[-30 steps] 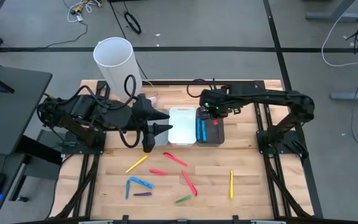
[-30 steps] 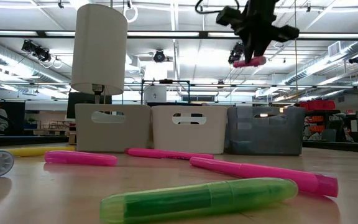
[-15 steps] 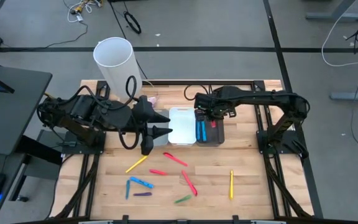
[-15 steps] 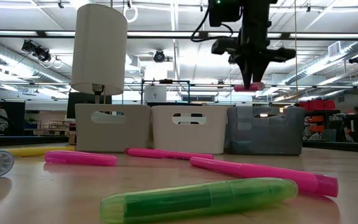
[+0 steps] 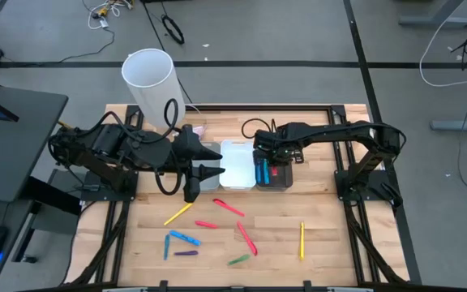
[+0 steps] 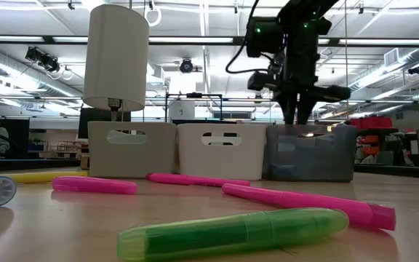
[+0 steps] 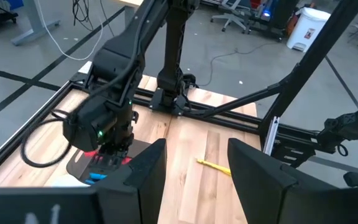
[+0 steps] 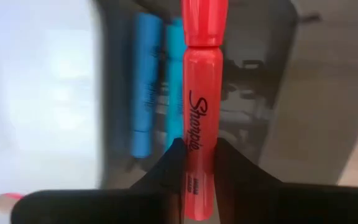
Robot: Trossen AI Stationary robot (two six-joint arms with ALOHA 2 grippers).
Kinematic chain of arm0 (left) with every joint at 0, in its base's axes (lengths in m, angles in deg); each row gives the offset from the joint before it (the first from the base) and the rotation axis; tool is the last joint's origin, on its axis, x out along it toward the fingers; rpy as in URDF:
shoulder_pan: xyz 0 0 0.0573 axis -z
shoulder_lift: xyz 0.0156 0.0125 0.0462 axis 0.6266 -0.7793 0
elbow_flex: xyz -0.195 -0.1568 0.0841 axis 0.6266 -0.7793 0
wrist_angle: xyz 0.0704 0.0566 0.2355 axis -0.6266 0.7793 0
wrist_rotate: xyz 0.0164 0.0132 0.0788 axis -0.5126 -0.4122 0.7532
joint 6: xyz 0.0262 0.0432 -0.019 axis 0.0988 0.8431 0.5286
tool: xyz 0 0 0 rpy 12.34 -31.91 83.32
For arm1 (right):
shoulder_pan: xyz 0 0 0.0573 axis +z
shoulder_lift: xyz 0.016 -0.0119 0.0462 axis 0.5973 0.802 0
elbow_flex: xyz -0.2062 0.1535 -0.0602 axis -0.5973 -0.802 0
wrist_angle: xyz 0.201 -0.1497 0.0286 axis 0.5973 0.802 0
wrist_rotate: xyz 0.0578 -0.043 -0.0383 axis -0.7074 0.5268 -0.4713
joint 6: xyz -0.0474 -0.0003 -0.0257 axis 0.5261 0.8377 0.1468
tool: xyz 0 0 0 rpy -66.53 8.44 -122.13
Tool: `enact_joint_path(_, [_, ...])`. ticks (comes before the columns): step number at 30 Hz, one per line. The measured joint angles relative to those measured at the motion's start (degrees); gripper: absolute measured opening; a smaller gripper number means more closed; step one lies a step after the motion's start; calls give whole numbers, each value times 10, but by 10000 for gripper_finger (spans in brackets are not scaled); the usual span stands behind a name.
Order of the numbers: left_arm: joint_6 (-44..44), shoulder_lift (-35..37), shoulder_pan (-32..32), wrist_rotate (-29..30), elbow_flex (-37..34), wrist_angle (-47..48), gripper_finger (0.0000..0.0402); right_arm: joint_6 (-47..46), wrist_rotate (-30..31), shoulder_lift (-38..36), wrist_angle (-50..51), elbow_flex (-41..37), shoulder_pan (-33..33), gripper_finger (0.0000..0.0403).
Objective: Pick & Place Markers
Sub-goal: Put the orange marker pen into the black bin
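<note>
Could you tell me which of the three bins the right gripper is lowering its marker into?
The dark grey bin, the one farthest to the robot's right. The right gripper holds a red marker over it; blue markers already lie inside.

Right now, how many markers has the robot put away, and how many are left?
Done: two blue markers lie in the dark grey bin. In hand: the right gripper holds a red Sharpie marker over that bin, jaws shut. Left: roughly nine markers on the wooden table, including a yellow one.
</note>
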Motion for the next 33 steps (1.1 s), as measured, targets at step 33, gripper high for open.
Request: enact_joint_path(33, [6, 0, 0, -2, 0, 9, 178, 2, -31, 81, -83, -43, -5, 49])
